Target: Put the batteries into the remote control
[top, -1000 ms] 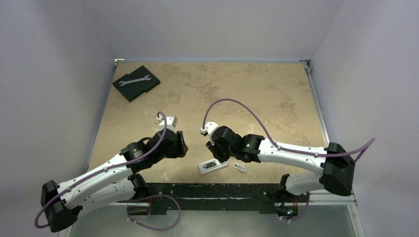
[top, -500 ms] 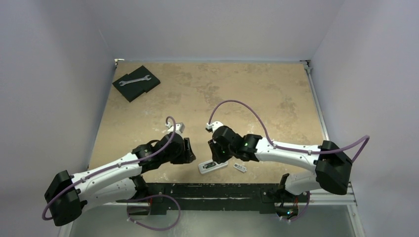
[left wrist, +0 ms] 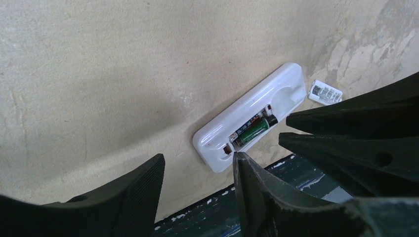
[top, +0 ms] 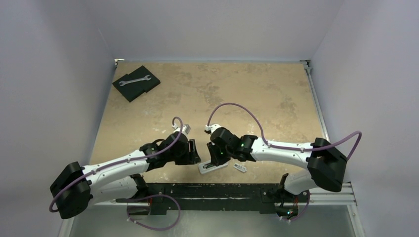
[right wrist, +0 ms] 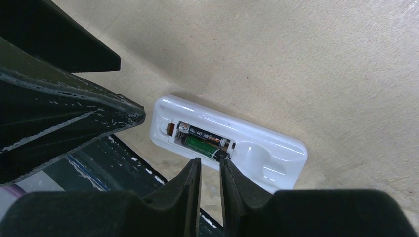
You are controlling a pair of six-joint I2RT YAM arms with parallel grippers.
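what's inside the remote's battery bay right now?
Two batteries lie side by side in the remote control's open bay. The right fingers cover part of its near edge, so full seating cannot be judged.

silver wrench (top: 134, 80) flat on black pad (top: 140, 91), far left corner of tan bench (top: 237, 84); small white cover (top: 240, 168) near front edge, well apart.

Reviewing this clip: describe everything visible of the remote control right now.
The remote control is a slim, glossy white plastic bar lying back-up, flat on the table near its front edge. Its bay is open, with two batteries inside side by side, one green-labelled. The right hand hangs just at that battery's end; contact unclear. The cover lies apart.
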